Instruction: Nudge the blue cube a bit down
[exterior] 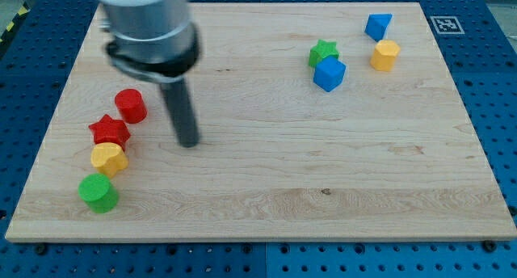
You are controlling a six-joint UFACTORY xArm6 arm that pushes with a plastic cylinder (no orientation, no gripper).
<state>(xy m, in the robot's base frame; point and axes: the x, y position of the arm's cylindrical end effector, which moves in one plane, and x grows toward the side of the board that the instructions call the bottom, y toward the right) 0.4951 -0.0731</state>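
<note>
The blue cube point(329, 73) sits at the view's upper right, touching a green star point(322, 52) just above it. My tip point(188, 142) rests on the board at the view's left centre, far to the left of the blue cube and a little lower. It stands just right of the red cylinder point(130, 105) and red star point(109, 131), touching no block.
A yellow block point(109, 158) and a green cylinder point(98, 192) lie below the red star at the left. A blue triangular block point(377, 25) and a yellow hexagonal block point(385, 55) sit right of the cube. The wooden board point(266, 205) ends at blue pegboard.
</note>
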